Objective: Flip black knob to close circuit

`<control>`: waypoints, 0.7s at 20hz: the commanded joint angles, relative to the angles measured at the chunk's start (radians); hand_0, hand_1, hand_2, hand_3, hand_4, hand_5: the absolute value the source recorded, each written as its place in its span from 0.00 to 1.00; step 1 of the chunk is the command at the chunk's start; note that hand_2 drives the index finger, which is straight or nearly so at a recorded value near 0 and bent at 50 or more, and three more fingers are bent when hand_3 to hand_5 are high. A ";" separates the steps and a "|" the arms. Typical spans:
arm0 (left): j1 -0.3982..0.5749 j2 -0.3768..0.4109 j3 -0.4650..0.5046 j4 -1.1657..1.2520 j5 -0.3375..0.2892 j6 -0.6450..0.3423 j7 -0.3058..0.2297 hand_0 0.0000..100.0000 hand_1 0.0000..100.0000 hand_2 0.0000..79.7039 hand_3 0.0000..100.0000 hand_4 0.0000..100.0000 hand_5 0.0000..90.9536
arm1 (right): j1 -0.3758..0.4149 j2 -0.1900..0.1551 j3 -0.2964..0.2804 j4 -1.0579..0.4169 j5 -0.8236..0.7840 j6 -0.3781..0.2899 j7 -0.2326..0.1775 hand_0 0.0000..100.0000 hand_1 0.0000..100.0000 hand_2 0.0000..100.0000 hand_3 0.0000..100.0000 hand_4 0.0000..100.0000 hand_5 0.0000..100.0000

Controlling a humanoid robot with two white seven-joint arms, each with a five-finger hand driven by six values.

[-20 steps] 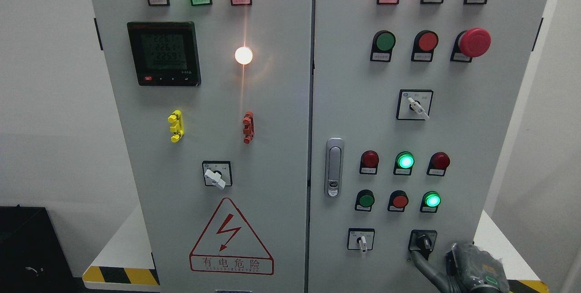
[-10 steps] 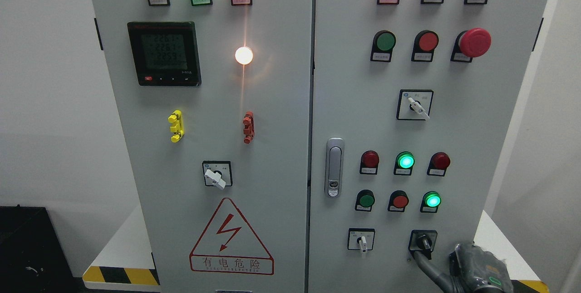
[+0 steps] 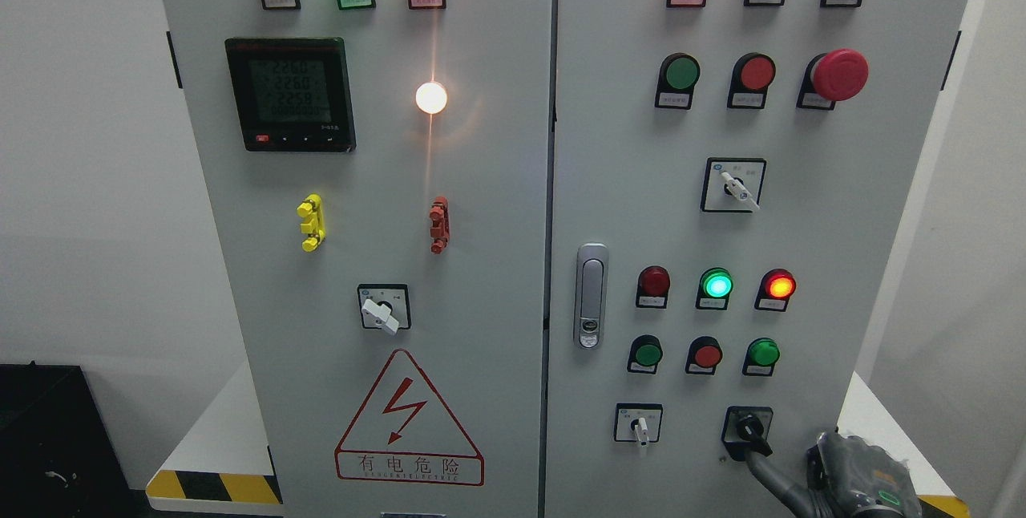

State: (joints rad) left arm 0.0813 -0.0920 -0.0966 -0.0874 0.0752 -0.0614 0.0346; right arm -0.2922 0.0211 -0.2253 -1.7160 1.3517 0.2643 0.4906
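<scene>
The black knob (image 3: 749, 426) sits in a black square plate at the bottom right of the right cabinet door (image 3: 641, 181). Its handle points down and to the right. My right hand (image 3: 854, 474) shows in the lower right corner, below and right of the knob. One grey finger (image 3: 771, 476) stretches up and left, and its tip touches the lower end of the knob's handle; nothing is gripped. Above the knob, the red lamp (image 3: 779, 285) is lit and the green lamp (image 3: 762, 353) is dark.
Left of the knob is a white-handled selector (image 3: 639, 424). A silver door latch (image 3: 590, 295) sits at the door's left edge. More lamps, push buttons and a red mushroom button (image 3: 838, 74) fill the upper door. The left door carries a meter (image 3: 290, 95) and a warning triangle.
The finger and hand moved right and the knob's handle turned with them. The red lamp at right lit up and the green lamp below it went dark.
</scene>
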 commanded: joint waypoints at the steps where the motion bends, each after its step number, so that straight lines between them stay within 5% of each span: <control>1: 0.000 0.000 0.000 0.000 0.000 0.000 0.001 0.12 0.56 0.00 0.00 0.00 0.00 | 0.001 0.020 -0.022 -0.010 -0.009 0.000 -0.003 0.00 0.00 0.90 1.00 0.92 0.91; 14: 0.000 0.000 0.000 0.000 0.000 0.000 0.001 0.12 0.56 0.00 0.00 0.00 0.00 | 0.008 0.063 -0.002 -0.036 -0.013 -0.045 -0.015 0.00 0.00 0.89 1.00 0.92 0.91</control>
State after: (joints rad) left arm 0.0813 -0.0921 -0.0966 -0.0874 0.0752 -0.0614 0.0346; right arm -0.2885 0.0528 -0.2353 -1.7363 1.3389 0.2480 0.4787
